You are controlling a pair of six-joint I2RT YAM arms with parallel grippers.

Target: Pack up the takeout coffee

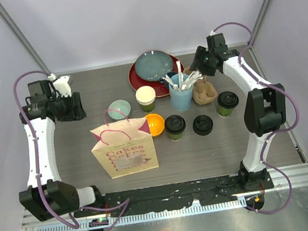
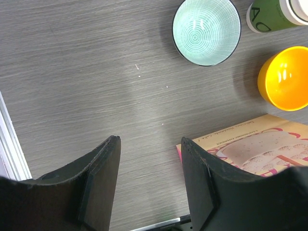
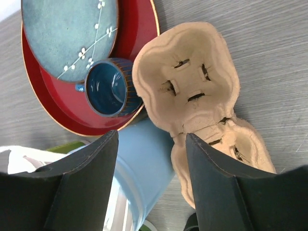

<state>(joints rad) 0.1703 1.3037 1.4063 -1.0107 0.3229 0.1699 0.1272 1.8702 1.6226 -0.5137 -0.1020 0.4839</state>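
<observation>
- Lidded coffee cups, two, upright: centre cup (image 1: 175, 126) just right of the orange bowl (image 1: 155, 124); right cup (image 1: 227, 103) beside the cardboard carrier (image 1: 204, 91).
- Unlidded cup (image 1: 146, 98), one; loose black lid (image 1: 203, 124) between the lidded cups.
- Paper bag (image 1: 124, 148), one, upright; open table (image 1: 73, 150) to its left.
- Left gripper (image 2: 150, 142): jaws wide, empty.
- Right gripper (image 3: 151, 137): jaws wide, empty, above the carrier.
</observation>
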